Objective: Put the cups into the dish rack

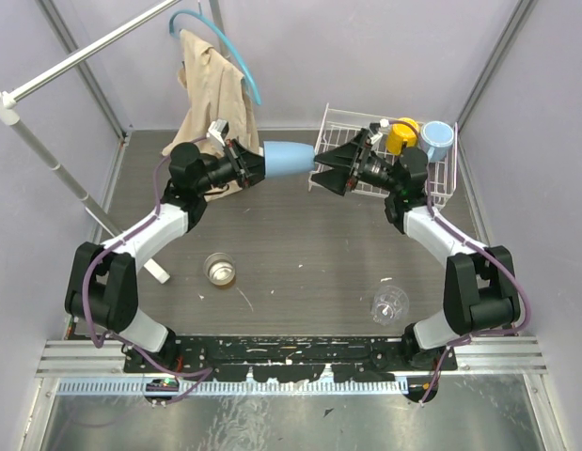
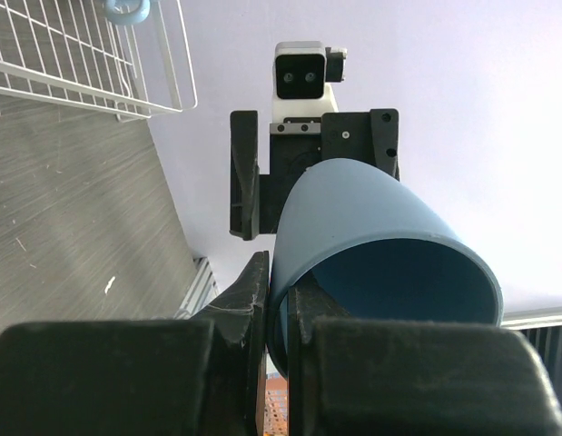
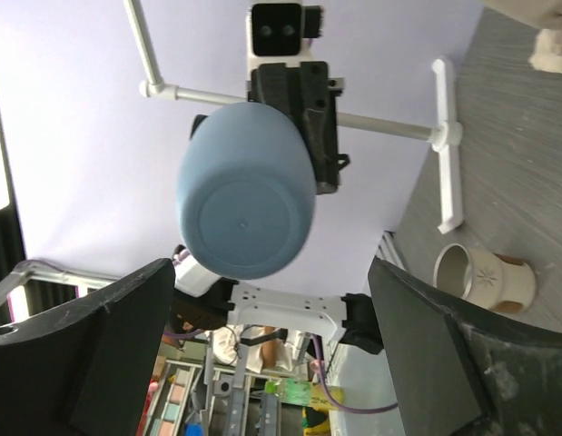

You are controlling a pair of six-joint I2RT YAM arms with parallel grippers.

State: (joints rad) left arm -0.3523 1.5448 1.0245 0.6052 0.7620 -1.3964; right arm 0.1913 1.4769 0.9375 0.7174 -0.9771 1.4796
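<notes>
My left gripper (image 1: 260,162) is shut on the rim of the small light blue tumbler (image 1: 289,158) and holds it sideways in the air, one finger inside and one outside (image 2: 279,309). My right gripper (image 1: 317,175) is open just off the tumbler's base (image 3: 246,204), which sits above the gap between its spread fingers (image 3: 90,336). The white wire dish rack (image 1: 352,117) at the back right holds the yellow-orange mug (image 1: 401,134) and the light blue handled mug (image 1: 437,139). The cream cup (image 1: 218,269) with a snowflake pattern and the clear glass cup (image 1: 389,303) stand on the table.
A white pole clothes stand (image 1: 46,155) runs along the left, its foot (image 3: 448,154) on the floor near the cream cup (image 3: 480,272). A beige cloth (image 1: 211,89) and a blue hanger (image 1: 229,47) hang at the back. The rack's corner (image 2: 99,73) shows in the left wrist view.
</notes>
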